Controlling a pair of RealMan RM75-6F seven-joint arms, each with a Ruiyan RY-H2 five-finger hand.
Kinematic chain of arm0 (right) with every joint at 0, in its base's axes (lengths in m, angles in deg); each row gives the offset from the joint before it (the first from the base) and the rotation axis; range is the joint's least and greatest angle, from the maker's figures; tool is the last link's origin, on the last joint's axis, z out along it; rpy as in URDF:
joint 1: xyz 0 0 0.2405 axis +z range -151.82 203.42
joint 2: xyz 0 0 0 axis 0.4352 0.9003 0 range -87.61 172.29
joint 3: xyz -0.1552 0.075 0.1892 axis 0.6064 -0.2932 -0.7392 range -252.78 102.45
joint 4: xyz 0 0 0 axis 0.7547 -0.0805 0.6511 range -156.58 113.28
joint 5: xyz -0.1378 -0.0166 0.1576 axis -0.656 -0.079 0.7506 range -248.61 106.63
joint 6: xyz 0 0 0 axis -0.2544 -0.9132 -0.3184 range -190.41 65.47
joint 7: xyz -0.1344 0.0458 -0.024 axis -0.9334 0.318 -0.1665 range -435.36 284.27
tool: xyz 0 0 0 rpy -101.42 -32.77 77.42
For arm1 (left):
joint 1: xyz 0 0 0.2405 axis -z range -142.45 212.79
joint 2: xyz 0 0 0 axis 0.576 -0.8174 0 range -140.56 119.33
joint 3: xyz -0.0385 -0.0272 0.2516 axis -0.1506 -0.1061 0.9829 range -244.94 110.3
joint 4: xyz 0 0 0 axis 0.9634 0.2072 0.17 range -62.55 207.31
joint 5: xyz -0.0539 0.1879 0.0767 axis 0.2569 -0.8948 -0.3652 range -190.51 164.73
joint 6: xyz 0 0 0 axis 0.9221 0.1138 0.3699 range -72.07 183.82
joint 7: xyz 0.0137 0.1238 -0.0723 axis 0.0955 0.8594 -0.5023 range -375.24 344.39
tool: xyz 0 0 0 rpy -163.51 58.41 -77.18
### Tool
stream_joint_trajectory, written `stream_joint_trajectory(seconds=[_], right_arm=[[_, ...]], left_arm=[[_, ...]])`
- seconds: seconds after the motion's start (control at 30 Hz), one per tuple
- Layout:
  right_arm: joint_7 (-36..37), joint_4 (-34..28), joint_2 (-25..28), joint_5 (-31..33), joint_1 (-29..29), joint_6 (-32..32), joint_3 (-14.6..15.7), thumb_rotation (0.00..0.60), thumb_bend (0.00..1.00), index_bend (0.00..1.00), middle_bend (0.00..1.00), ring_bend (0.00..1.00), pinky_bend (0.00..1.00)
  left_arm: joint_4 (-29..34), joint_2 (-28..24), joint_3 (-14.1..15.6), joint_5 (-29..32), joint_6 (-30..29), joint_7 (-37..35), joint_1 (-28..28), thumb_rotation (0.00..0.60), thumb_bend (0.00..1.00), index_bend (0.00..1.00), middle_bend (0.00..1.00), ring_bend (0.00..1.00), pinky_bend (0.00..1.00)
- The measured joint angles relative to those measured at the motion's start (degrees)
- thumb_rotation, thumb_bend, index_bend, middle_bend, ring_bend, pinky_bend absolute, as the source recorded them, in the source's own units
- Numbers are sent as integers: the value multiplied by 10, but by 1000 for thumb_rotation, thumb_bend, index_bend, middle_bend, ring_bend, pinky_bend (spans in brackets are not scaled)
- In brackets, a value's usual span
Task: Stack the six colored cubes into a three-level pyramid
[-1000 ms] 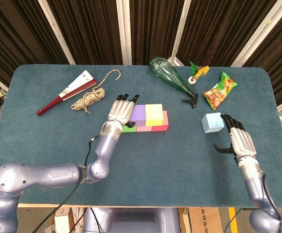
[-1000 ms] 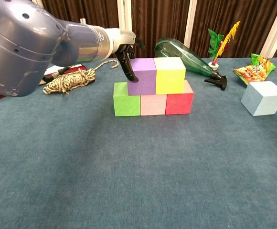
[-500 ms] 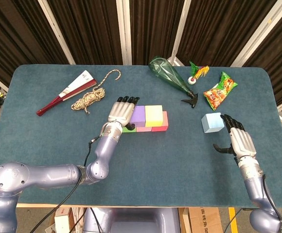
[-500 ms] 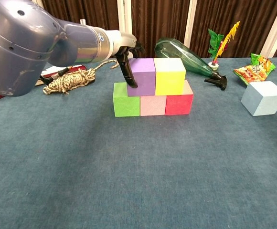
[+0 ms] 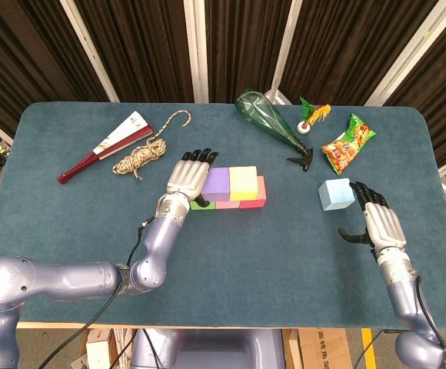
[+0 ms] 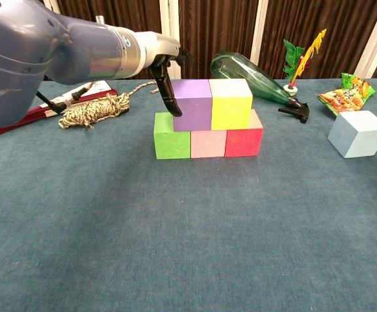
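A green cube (image 6: pixel 172 142), a pink cube (image 6: pixel 207 143) and a red cube (image 6: pixel 243 138) stand in a row. On top of them sit a purple cube (image 6: pixel 193 104) and a yellow cube (image 6: pixel 231 103). My left hand (image 5: pixel 188 176) hovers at the purple cube's left side with fingers apart, one dark fingertip (image 6: pixel 173 107) close to the cube's left face, holding nothing. A light blue cube (image 5: pixel 335 194) stands alone to the right. My right hand (image 5: pixel 375 220) rests open just to the near right of it.
A green glass bottle (image 5: pixel 267 119) lies behind the stack. A snack bag (image 5: pixel 347 143) and a feathered shuttlecock (image 5: pixel 311 118) lie at the back right. A coil of rope (image 5: pixel 144 155) and a folded fan (image 5: pixel 105 145) lie at the back left.
My left hand has drawn back leftwards and slightly up from the purple cube. The cubes and my right hand have not moved.
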Motion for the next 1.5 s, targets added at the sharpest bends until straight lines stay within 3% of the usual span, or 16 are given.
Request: stream_joint_trajectory(seconds=[0.23, 0.5, 0.97, 1.17, 1.5], right_arm=[[-10, 1, 2, 4, 2, 4, 5, 600, 289, 0, 0, 0, 8], [-50, 17, 6, 20, 11, 14, 15, 600, 289, 0, 0, 0, 0], [-67, 129, -16, 64, 36, 69, 18, 600, 289, 0, 0, 0, 0], [-61, 170, -35, 39, 51, 99, 23, 600, 289, 0, 0, 0, 0], [-40, 263, -73, -21, 88, 153, 25, 600, 288, 0, 0, 0, 0]], left_arm=[[70, -42, 5, -44, -37, -28, -35, 600, 128, 0, 0, 23, 71], [190, -135, 20, -106, -86, -64, -101, 600, 129, 0, 0, 22, 71], [355, -281, 56, -239, -159, -127, -218, 600, 129, 0, 0, 23, 71], [380, -309, 67, -272, -172, -152, -250, 600, 129, 0, 0, 22, 71], [378, -328, 79, -269, -157, -163, -272, 600, 129, 0, 0, 22, 71]])
